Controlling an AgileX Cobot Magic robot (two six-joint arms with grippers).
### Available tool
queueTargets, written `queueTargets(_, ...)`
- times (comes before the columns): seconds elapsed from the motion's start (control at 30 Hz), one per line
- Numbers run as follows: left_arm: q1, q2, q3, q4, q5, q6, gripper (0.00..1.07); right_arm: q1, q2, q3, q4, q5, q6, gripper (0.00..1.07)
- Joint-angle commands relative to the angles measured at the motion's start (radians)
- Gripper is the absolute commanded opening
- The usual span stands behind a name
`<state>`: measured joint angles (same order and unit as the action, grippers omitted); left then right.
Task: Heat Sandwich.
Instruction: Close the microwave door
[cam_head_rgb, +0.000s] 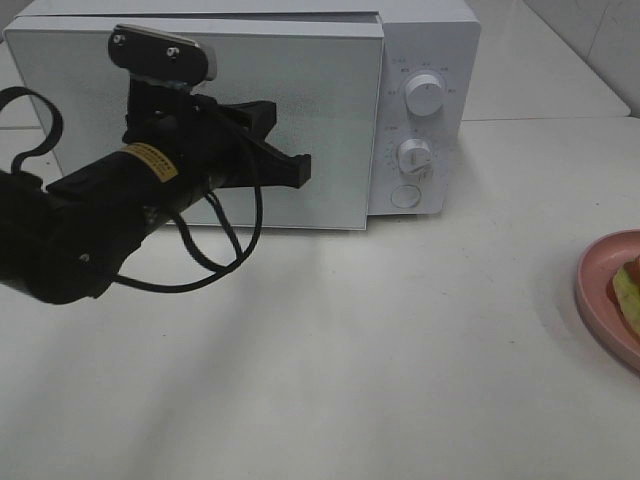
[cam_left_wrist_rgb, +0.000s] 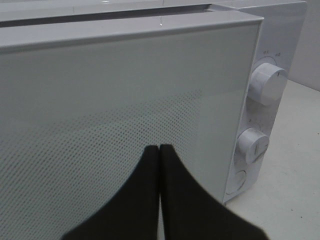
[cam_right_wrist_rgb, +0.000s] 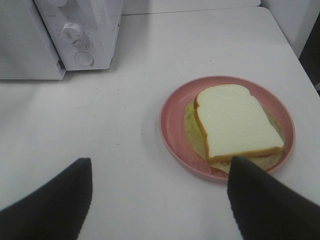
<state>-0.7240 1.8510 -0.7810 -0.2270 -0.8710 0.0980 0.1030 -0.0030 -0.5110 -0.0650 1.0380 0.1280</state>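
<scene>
Left wrist view gives me the left gripper (cam_left_wrist_rgb: 159, 150) with its two black fingers (cam_left_wrist_rgb: 175, 200) pressed flat together, nothing between them. The tips sit just in front of the dotted glass door (cam_left_wrist_rgb: 110, 115) of the white microwave (cam_left_wrist_rgb: 270, 30); I cannot tell whether they touch it. Beside the door I see the upper knob (cam_left_wrist_rgb: 267, 84), the lower knob (cam_left_wrist_rgb: 253, 144) and a round button (cam_left_wrist_rgb: 237, 182) under them.

From the exterior high camera, my left gripper (cam_head_rgb: 300, 172) points at the door (cam_head_rgb: 330, 110), which looks slightly ajar along its top edge, and the arm's cable loops below it.

On the right wrist camera, the right gripper (cam_right_wrist_rgb: 160, 170) has its fingers (cam_right_wrist_rgb: 265, 200) spread wide and holding nothing. It hovers over the white table (cam_right_wrist_rgb: 100, 125), with one fingertip overlapping the near rim of the pink plate (cam_right_wrist_rgb: 172, 127) in the picture; contact I cannot judge. The sandwich (cam_right_wrist_rgb: 232, 122) lies flat on that plate, pale bread on top, green leaf showing at its edges. The plate sits well apart from the microwave (cam_right_wrist_rgb: 80, 35), and in the high view only its edge (cam_head_rgb: 592, 290) shows at the table's right side.
</scene>
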Motion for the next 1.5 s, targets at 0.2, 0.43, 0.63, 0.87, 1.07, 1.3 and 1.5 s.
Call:
queueTargets(0.2,-0.010,0.072,-0.159,-0.018,0.076,0.020,0.00,-0.005,-0.029,0.002,0.001,-0.001,0.000,0.73)
queueTargets(0.43,-0.010,0.134,-0.267,-0.020,0.107,0.021,0.00,-0.005,-0.029,0.002,0.001,-0.001,0.000,0.73)
queueTargets(0.63,-0.009,0.189,-0.357,-0.078,0.143,0.041,0.00,-0.005,-0.029,0.002,0.001,-0.001,0.000,0.73)
queueTargets(0.87,-0.009,0.224,-0.412,-0.135,0.144,0.104,0.00,-0.005,-0.029,0.002,0.001,-0.001,0.000,0.73)
queueTargets(1.07,0.031,0.252,-0.474,-0.159,0.181,0.118,0.00,-0.005,-0.029,0.002,0.001,-0.001,0.000,0.73)
queueTargets(1.3,0.059,0.253,-0.488,-0.158,0.195,0.118,0.00,-0.005,-0.029,0.002,0.001,-0.001,0.000,0.73)
queueTargets(1.5,0.059,0.253,-0.488,-0.157,0.195,0.118,0.00,-0.005,-0.029,0.002,0.001,-0.001,0.000,0.73)
